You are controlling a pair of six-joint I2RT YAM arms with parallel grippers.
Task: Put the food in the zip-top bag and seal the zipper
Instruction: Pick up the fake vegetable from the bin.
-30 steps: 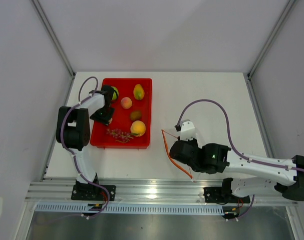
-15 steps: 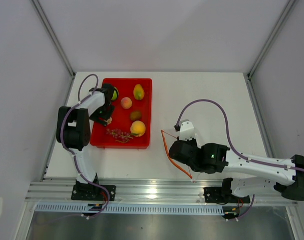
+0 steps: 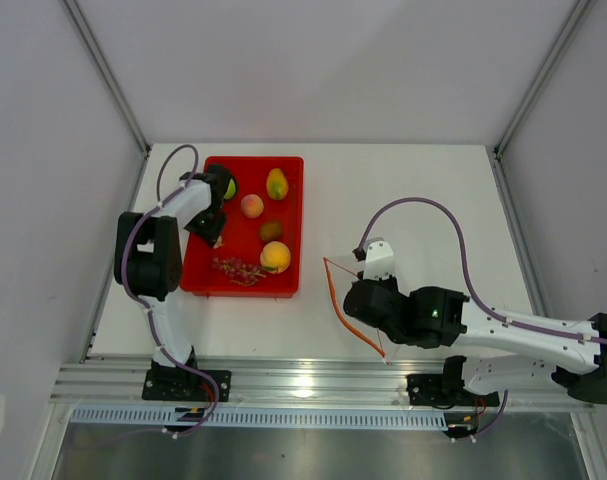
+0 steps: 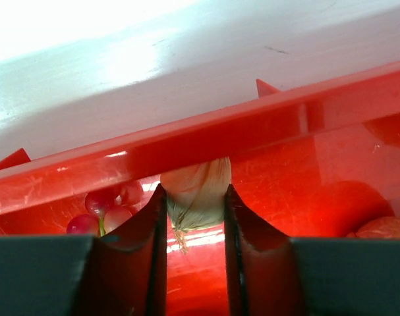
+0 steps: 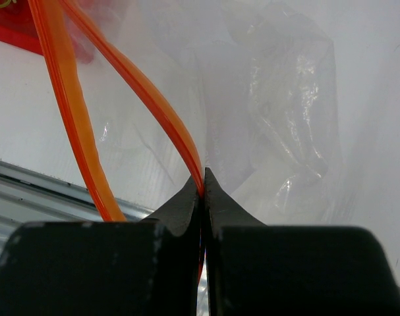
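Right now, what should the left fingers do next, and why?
Probably lift the garlic bulb straight up out of the red tray. The left fingers press it from both sides, and the right fingers pinch the zipper, holding the zip-top bag open.

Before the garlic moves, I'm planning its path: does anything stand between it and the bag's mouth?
At tray level, yes: the orange and the tray's right wall lie between the garlic and the bag; lifted, nothing visible does.
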